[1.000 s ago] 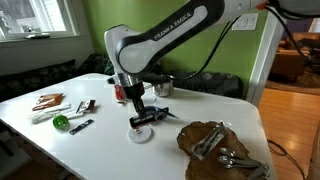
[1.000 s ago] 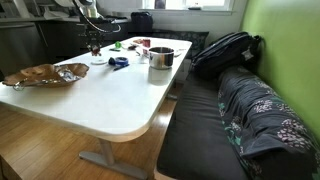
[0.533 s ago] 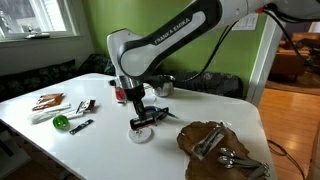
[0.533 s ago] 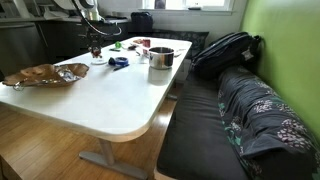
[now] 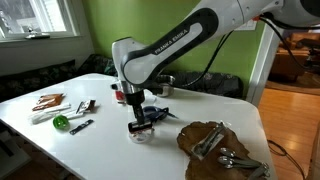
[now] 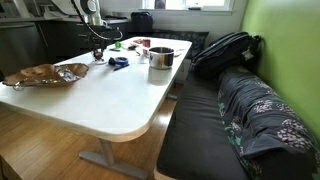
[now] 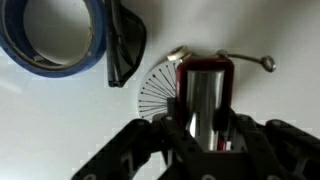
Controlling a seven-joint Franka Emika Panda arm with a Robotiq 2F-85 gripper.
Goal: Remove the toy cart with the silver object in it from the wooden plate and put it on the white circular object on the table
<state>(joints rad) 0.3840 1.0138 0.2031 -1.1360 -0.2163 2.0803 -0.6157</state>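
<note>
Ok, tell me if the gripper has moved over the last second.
Yes. The gripper, holding the toy cart, has dropped slightly lower, closer to the white circular object.

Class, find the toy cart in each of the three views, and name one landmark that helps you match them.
Exterior view: the toy cart is centre-left, over the white circular object.
Exterior view: upper left, at the far end of the table.
Wrist view: centre-right, red-framed, with the silver object inside.
Shared landmark: the gripper holding it.
</note>
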